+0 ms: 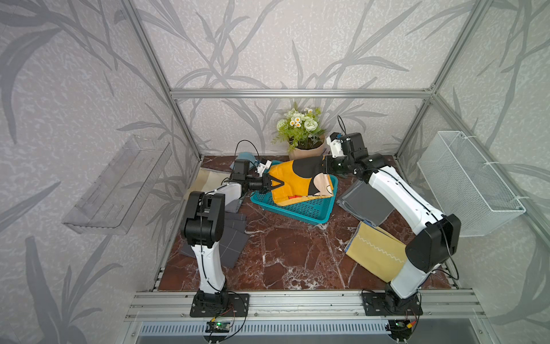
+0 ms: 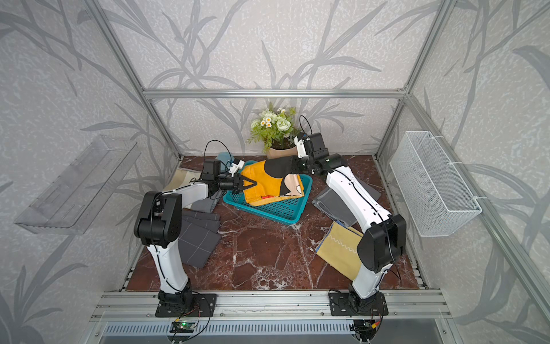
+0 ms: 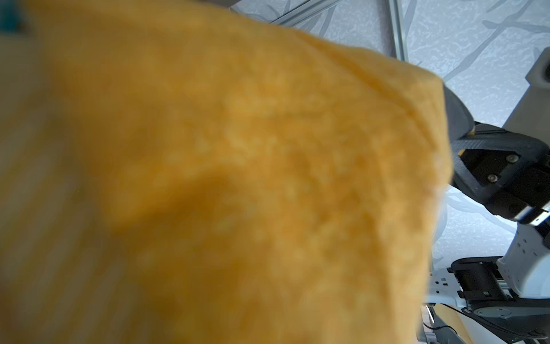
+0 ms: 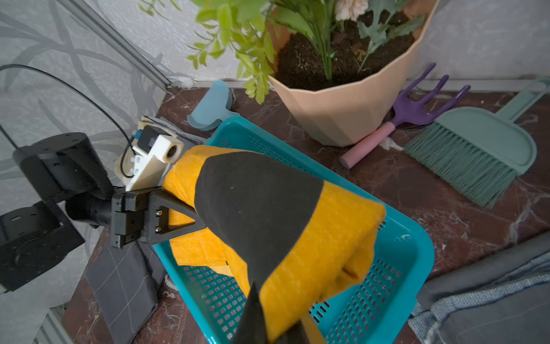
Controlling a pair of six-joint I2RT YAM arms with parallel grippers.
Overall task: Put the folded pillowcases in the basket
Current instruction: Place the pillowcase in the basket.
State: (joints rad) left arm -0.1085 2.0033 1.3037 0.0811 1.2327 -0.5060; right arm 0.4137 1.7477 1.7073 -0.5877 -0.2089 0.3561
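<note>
The pillowcase (image 1: 288, 187), orange with black patches, hangs stretched between the two arms over the basket (image 1: 300, 211). The basket sits on the marble table (image 1: 282, 253) toward 12 o'clock, just in front of the plant pot (image 1: 303, 152).

The left gripper (image 1: 278, 183) comes in at the cloth's 9 o'clock edge. Its black fingers are pinched tight on the fabric, and their tips are lost under a black patch in the right wrist view. The right gripper (image 1: 323, 166) has the 2 o'clock corner clamped the same way, with its tips buried in the cloth.

The cloth sags low into the basket, but I cannot tell whether its lower fold touches the grid floor. It also hides the basket's 1 o'clock half.

The left wrist view is mostly blurred orange, with a sliver of teal at one corner and the wall and right arm down the right side.

The grey cloths (image 1: 232, 241) at 8 o'clock lie partly under the left arm. The mustard cloth (image 1: 375, 253) at 4 o'clock runs under the right arm.

A blue scoop (image 4: 211, 107) beyond the basket is only half visible in both top views. The purple fork (image 4: 416, 110) and green brush (image 4: 476, 152) beside the pot show only from the right wrist.
</note>
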